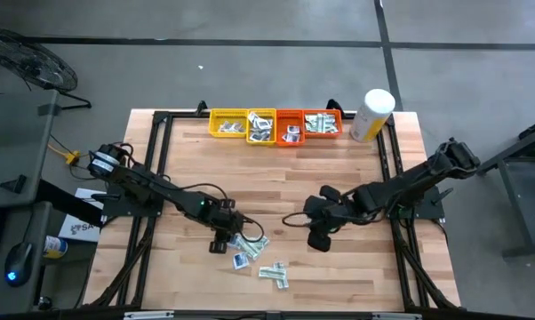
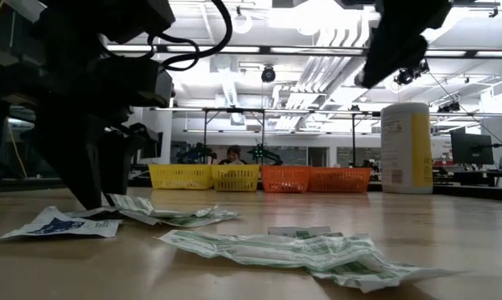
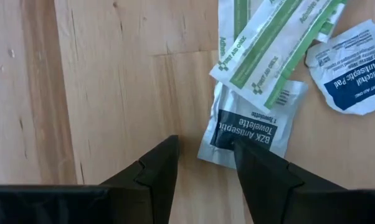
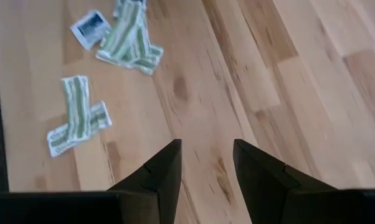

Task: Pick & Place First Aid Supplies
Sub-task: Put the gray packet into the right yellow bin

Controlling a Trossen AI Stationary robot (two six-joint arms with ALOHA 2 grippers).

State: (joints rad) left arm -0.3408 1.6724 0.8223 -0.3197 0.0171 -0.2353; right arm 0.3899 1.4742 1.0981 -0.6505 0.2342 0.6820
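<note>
Several first aid supplies lie loose on the wooden table near its front. White-and-green strips point(image 3: 281, 37), a blue-printed alcohol pad point(image 3: 352, 74) and a dark-labelled towelette packet point(image 3: 250, 124) lie flat in one cluster point(image 1: 248, 244). More strips point(image 1: 275, 274) lie nearer the front edge. My left gripper point(image 3: 205, 146) is open and low, pointing steeply down at the cluster's left side point(image 1: 223, 242), with one finger over the towelette packet's edge. My right gripper point(image 4: 206, 149) is open above bare wood, to the right of the packets point(image 1: 319, 238) and well above the table point(image 2: 369, 77). My left gripper has one fingertip point(image 3: 238, 149) over the near edge of the towelette packet point(image 3: 225, 134), and the other over bare wood. The fingers slant down from above. The packet lies flat on the table. I cannot tell whether the fingertip touches it.
Two yellow trays point(image 1: 227, 123) point(image 1: 261, 124) and two orange trays point(image 1: 290, 126) point(image 1: 322, 123) stand in a row at the far edge, with packets in them. A white-and-yellow canister point(image 1: 371, 116) stands to their right. Bare wood lies between the trays and the arms.
</note>
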